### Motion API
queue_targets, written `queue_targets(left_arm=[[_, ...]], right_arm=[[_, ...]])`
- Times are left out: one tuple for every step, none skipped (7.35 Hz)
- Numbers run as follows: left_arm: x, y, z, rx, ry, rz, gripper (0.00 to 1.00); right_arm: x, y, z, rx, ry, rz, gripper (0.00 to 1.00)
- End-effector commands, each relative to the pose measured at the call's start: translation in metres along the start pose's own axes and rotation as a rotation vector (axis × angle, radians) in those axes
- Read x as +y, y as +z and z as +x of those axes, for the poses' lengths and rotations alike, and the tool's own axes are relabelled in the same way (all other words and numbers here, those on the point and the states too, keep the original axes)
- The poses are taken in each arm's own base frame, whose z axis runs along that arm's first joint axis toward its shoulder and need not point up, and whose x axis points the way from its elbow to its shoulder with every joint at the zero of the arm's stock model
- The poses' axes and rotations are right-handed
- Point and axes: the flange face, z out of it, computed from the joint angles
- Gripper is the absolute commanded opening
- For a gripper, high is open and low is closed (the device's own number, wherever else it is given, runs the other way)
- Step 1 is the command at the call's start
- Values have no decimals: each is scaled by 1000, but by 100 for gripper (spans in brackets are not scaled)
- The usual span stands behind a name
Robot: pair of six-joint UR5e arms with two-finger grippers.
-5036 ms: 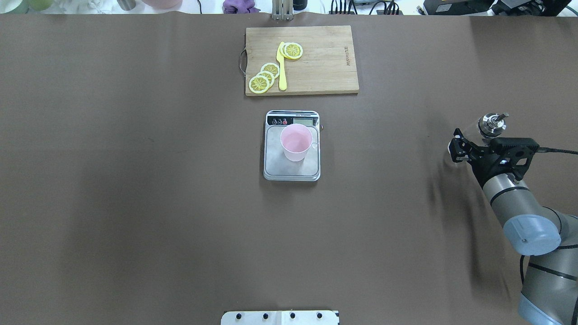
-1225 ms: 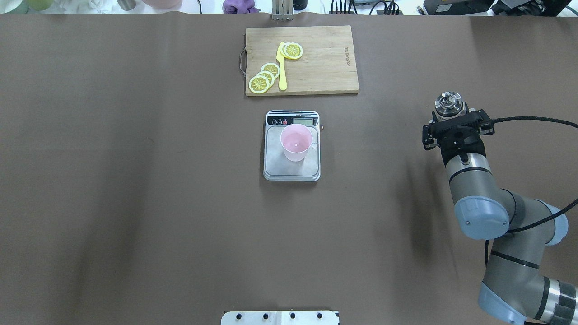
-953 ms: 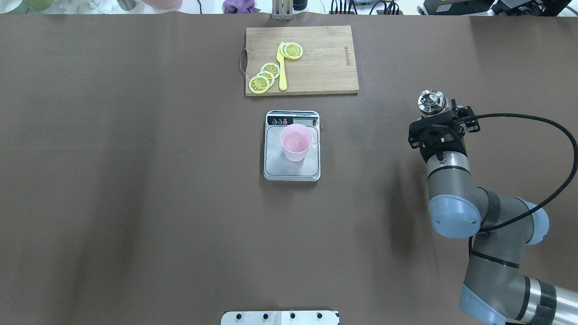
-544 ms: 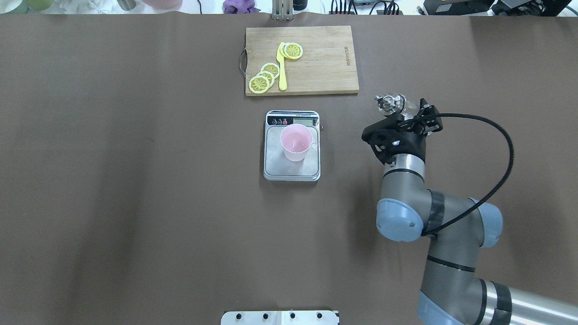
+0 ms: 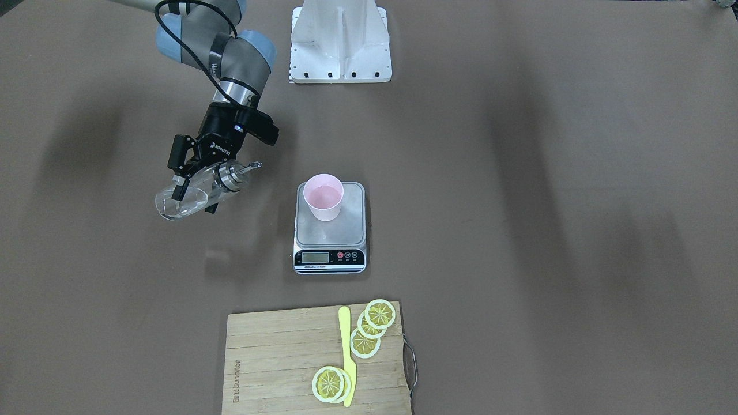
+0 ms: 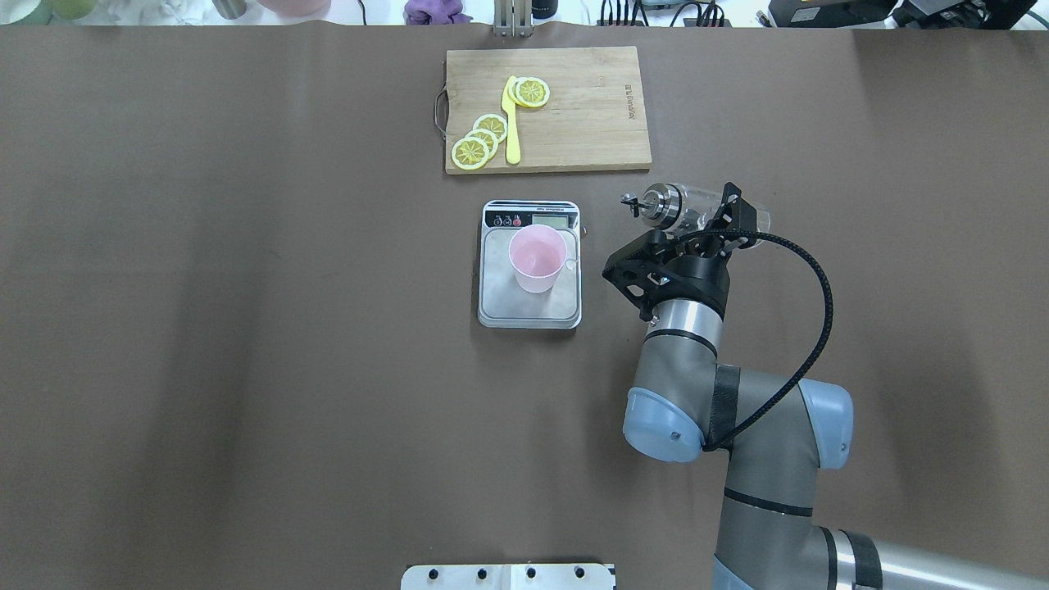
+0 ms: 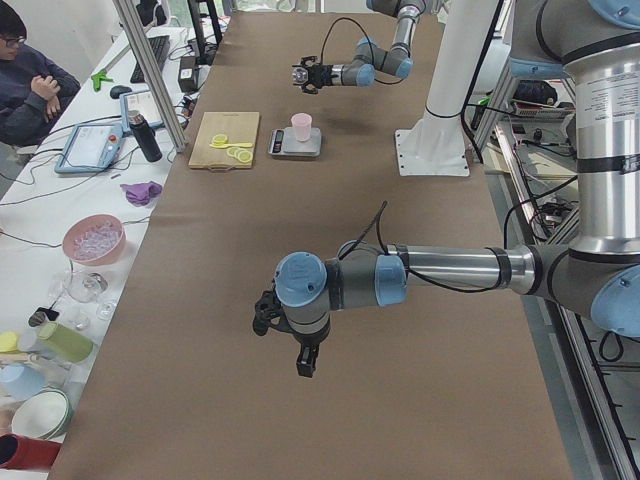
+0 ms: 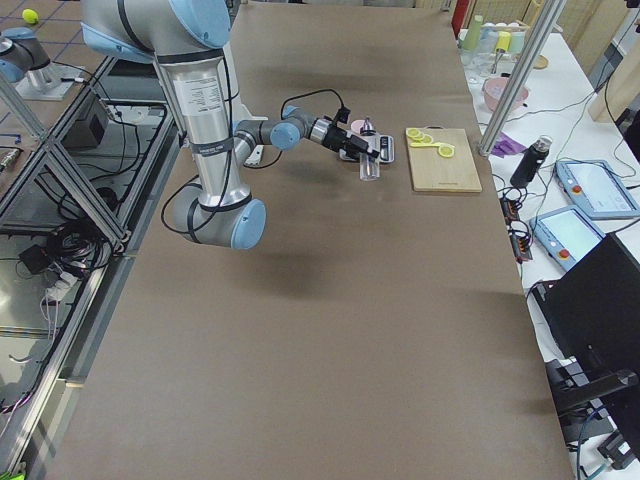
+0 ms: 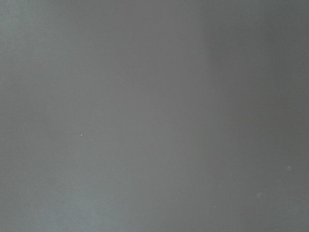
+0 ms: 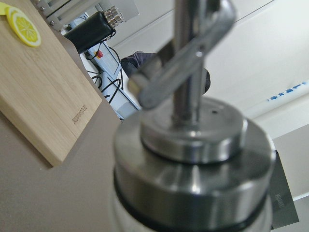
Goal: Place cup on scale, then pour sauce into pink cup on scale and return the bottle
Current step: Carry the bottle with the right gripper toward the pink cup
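Observation:
The pink cup (image 6: 538,258) stands upright on the steel scale (image 6: 529,307) at the table's middle; both also show in the front view as the cup (image 5: 323,197) on the scale (image 5: 330,233). My right gripper (image 6: 723,218) is shut on the clear glass bottle (image 6: 695,210), held above the table and tipped almost level. Its metal cap (image 6: 660,203) and spout point at the scale, a short gap to the right of it. The cap (image 10: 193,159) fills the right wrist view. The sauce cannot be made out. My left gripper (image 7: 290,340) hovers far down the table; I cannot tell whether it is open.
A wooden cutting board (image 6: 582,123) lies behind the scale, carrying lemon slices (image 6: 479,141) and a yellow knife (image 6: 512,123). The robot's white base plate (image 6: 508,576) sits at the near edge. A seated person (image 7: 25,80) and a cluttered side bench (image 7: 90,240) flank the table.
My right arm has carried the bottle leftward from the table's right side towards the scale. The bottle has tipped from upright to nearly level, spout towards the cup.

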Motion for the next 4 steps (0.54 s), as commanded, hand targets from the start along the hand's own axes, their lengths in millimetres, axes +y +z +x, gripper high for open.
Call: queue_targets(left_arm=[[5, 5, -9, 3, -23, -11, 98], [10, 4, -17, 4, -44, -6, 98], [11, 4, -19, 5, -50, -7, 98], [13, 6, -21, 7, -55, -12, 98]], right_arm=[[-10, -7, -4, 48, -67, 26, 0], [-26, -11, -6, 75, -118, 25, 0], [-28, -10, -8, 85, -137, 23, 0], [-26, -4, -18, 122, -167, 46, 0]])
